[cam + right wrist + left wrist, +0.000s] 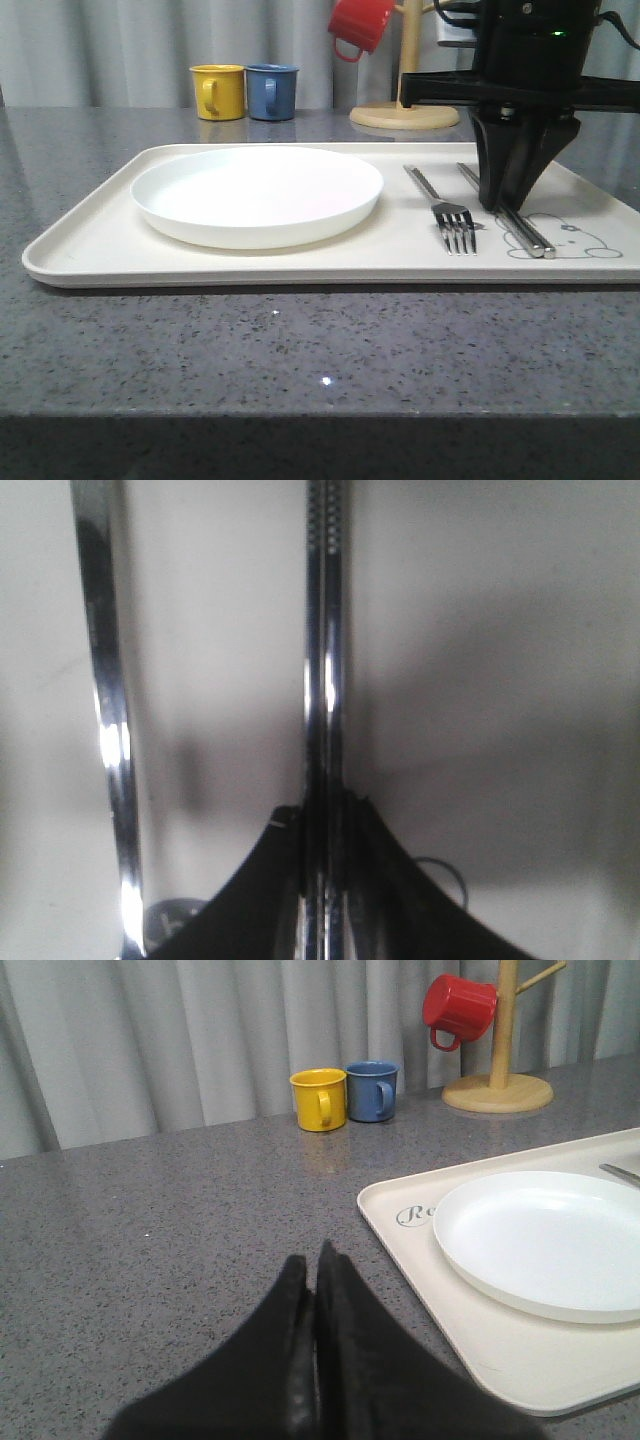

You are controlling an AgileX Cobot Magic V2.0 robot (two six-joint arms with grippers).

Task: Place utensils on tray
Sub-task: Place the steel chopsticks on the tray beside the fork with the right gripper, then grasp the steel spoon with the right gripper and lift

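The cream tray [80, 250] lies on the grey table, with the white plate [257, 195] on its left half. To the plate's right a silver fork [445, 208] rests on the tray, tines toward the front. Beside it lie the metal chopsticks [530, 232], over the bear drawing. My right gripper [497, 205] points straight down and is shut on the chopsticks [325, 660], which pass between its jaws; the fork handle [105, 710] runs alongside. My left gripper [312, 1260] is shut on nothing, over bare table beside the tray [480, 1350] and plate [545, 1240].
A yellow mug [219, 91] and a blue mug [272, 91] stand behind the tray at the back. A red mug [360, 24] hangs on a wooden mug tree [408, 100] at the back right. Grey curtains close off the rear.
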